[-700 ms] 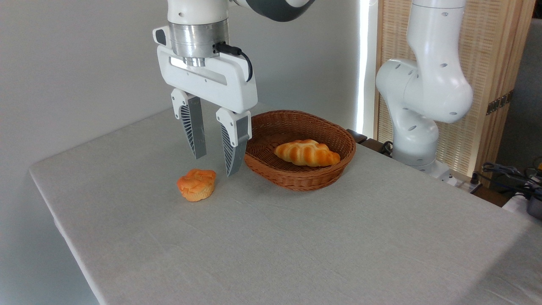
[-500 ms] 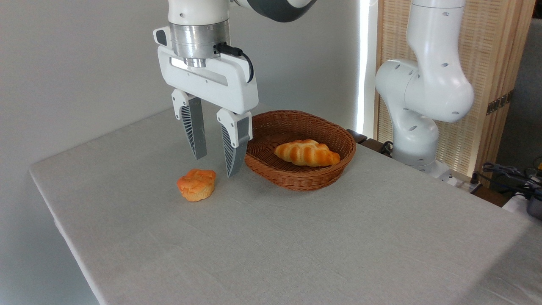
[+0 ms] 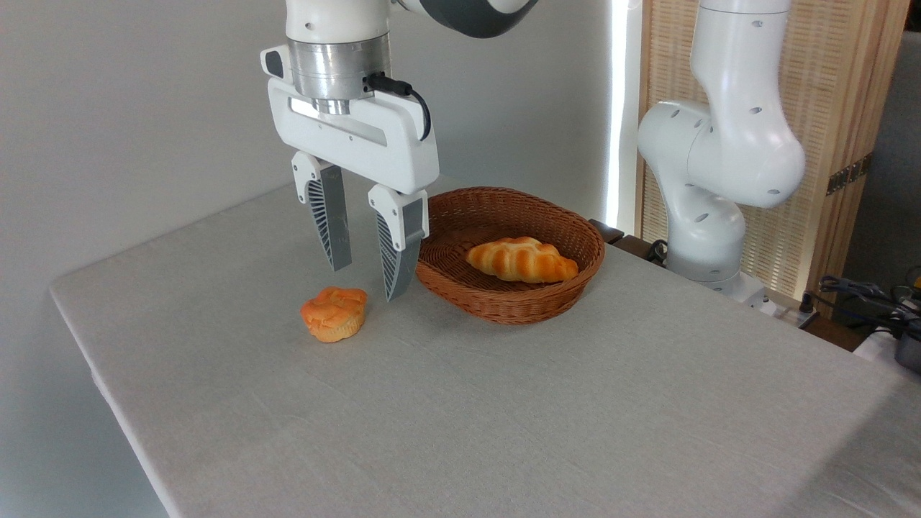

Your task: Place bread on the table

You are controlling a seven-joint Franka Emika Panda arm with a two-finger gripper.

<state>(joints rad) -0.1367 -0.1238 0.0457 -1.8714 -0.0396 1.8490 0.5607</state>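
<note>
The bread point(image 3: 522, 260), a golden-orange braided loaf with pointed ends, lies inside the brown wicker basket point(image 3: 575, 288) at the back of the table point(image 3: 504, 403). My gripper point(image 3: 365, 280) hangs open above the cloth just left of the basket, nothing between its two grey ribbed fingers point(image 3: 333, 223). It is well to the left of the bread and apart from it. The fingertips hover well above the tabletop.
A small round orange muffin-shaped bun point(image 3: 334, 314) sits on the cloth just below and left of the fingertips. The arm's white base point(image 3: 709, 216) stands behind the table at the right, before a wooden slatted screen. Cables lie at the far right edge.
The gripper has barely moved and stays open. The bread, the bun and the basket have not moved.
</note>
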